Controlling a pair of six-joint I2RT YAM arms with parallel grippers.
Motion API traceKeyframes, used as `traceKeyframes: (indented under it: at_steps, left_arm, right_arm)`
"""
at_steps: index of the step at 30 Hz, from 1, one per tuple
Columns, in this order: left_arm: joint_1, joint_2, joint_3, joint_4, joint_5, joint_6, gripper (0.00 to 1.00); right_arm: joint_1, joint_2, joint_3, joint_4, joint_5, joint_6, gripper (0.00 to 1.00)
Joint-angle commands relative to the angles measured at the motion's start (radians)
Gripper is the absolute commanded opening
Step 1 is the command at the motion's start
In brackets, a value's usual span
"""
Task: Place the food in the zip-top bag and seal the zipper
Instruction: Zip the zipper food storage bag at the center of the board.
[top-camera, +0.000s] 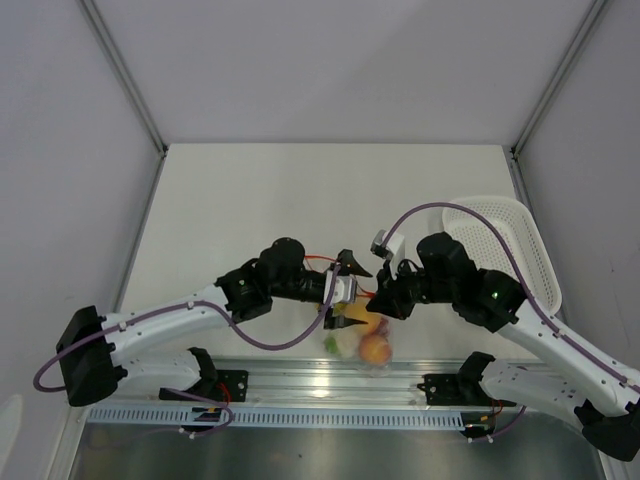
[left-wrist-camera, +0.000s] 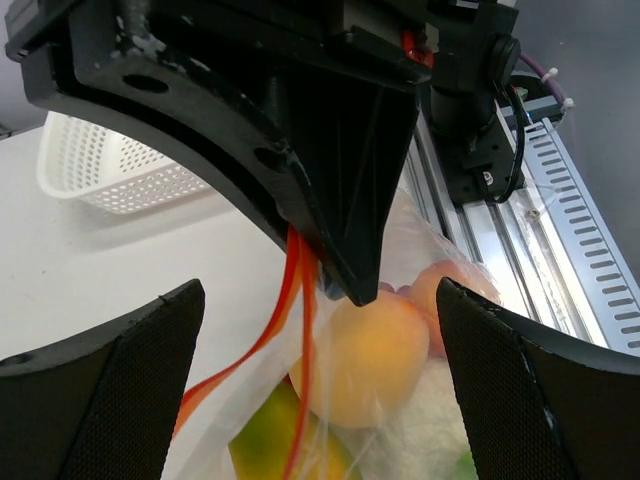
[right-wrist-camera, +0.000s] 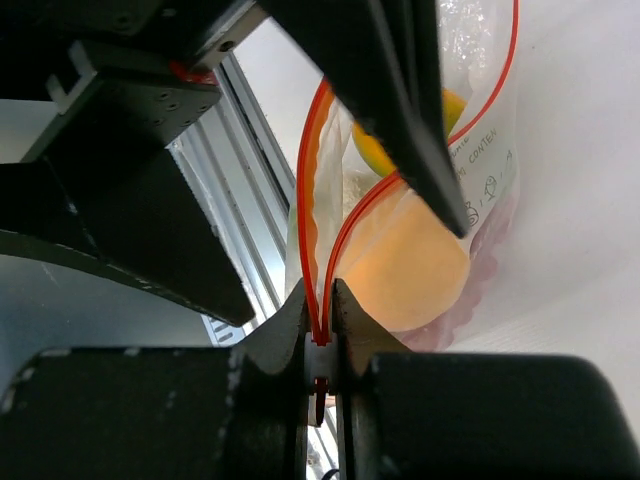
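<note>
White tabletop (top-camera: 300, 200), basket (top-camera: 512, 228) right of bag (top-camera: 362, 347)

L arm (top-camera: 165, 322): long white links, blk joints + blk wrist.
R arm (top-camera: 560, 352): same build, white shells, blk motor housings.
Cables (top-camera: 268, 343): purple, looping along each arm.
Red bag zipper: thin, at L wrist.
LED (top-camera: 492, 295): sm green dot, R forearm.
L fingers (left-wrist-camera: 110, 400): blk, tapered, fine-grid pad texture.
R fingers (right-wrist-camera: 285, 335): blk, matte, pointed tips.
Base mounts (top-camera: 205, 375): blk brackets.
</note>
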Motion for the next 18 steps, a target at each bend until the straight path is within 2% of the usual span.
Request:
traceKeyframes:
  at_steps: [1,4,6,7,10,13,18]
  left_arm:
    - [0.036,0.048,0.066,0.011,0.137,0.055,0.98]
    - [0.059,0.105,0.104,-0.009,0.193,0.058,0.97]
    - [0.062,0.149,0.159,-0.051,0.210,0.067,0.91]
    - [0.063,0.165,0.172,-0.122,0.226,0.068,0.81]
    - [0.080,0.190,0.194,-0.161,0.258,0.047,0.60]
    - [0.089,0.182,0.157,-0.141,0.264,0.029,0.50]
    - [0.099,0.150,0.118,-0.158,0.233,0.004,0.44]
  right_arm:
    - [-0.001,-0.016,0.047,-0.001,-0.019,-0.020,0.00]
    - [-0.001,-0.010,0.047,-0.006,-0.017,-0.025,0.00]
    - [-0.001,-0.010,0.051,-0.011,-0.011,-0.026,0.00]
    - [-0.003,-0.010,0.054,-0.011,-0.005,-0.026,0.00]
    - [-0.004,-0.013,0.057,-0.015,-0.003,-0.031,0.00]
    - [-0.005,-0.007,0.054,-0.012,-0.014,-0.031,0.00]
    - [-0.003,-0.001,0.050,-0.012,-0.011,-0.029,0.00]
